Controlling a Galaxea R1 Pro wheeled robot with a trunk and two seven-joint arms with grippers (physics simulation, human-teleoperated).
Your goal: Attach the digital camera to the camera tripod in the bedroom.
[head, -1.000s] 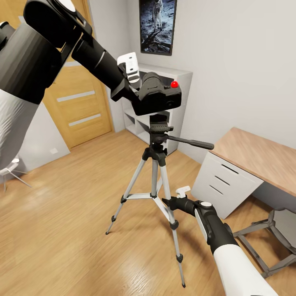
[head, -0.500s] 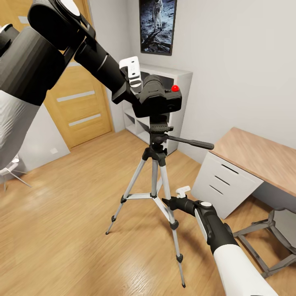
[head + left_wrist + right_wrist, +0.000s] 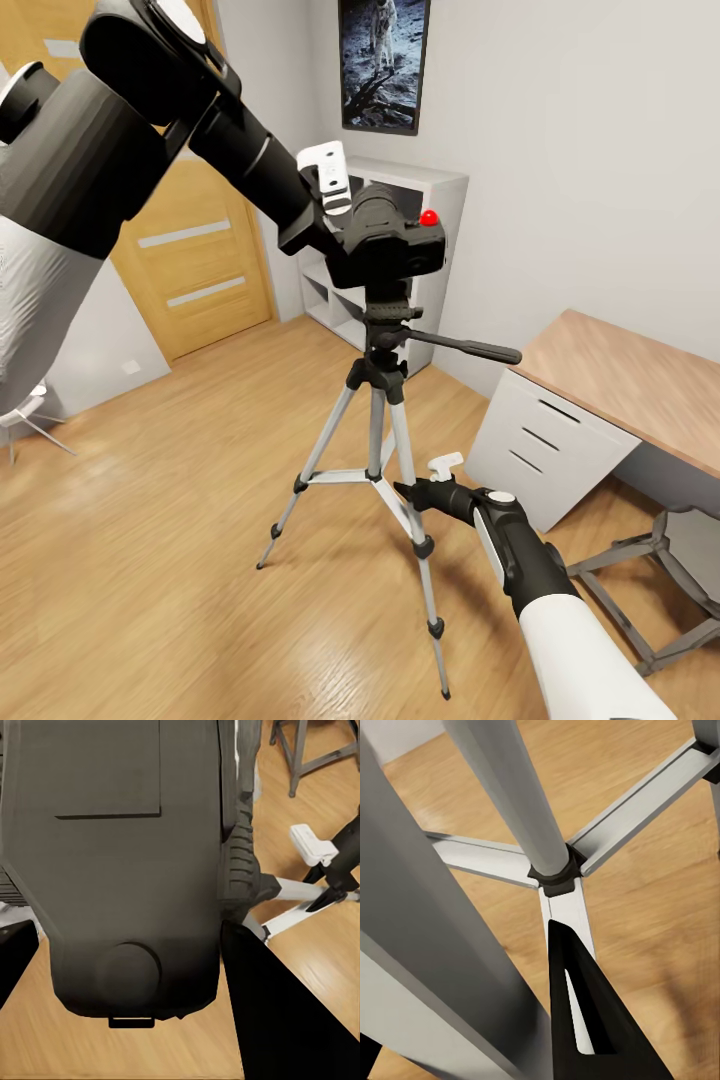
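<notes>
The black digital camera (image 3: 388,248), red mark up, sits directly over the black head (image 3: 388,318) of the camera tripod (image 3: 380,440); its base looks to be touching the head. My left gripper (image 3: 345,215) is shut on the camera, whose dark body (image 3: 135,870) lies between the fingers in the left wrist view. The pan handle (image 3: 470,348) points right. Low down, my right gripper (image 3: 425,478) is closed around a silver tripod leg (image 3: 450,967), with one black finger (image 3: 585,1020) against it.
An oak door (image 3: 190,250) is at the back left, with a white cube shelf (image 3: 440,200) and a poster (image 3: 383,60) behind the tripod. A wood-topped desk (image 3: 640,380) with drawers stands at the right, a metal chair frame (image 3: 650,570) beside it. Open wood floor lies to the left.
My left gripper has carried the camera slightly down and to the right, onto the tripod head. The right arm and the tripod have stayed put.
</notes>
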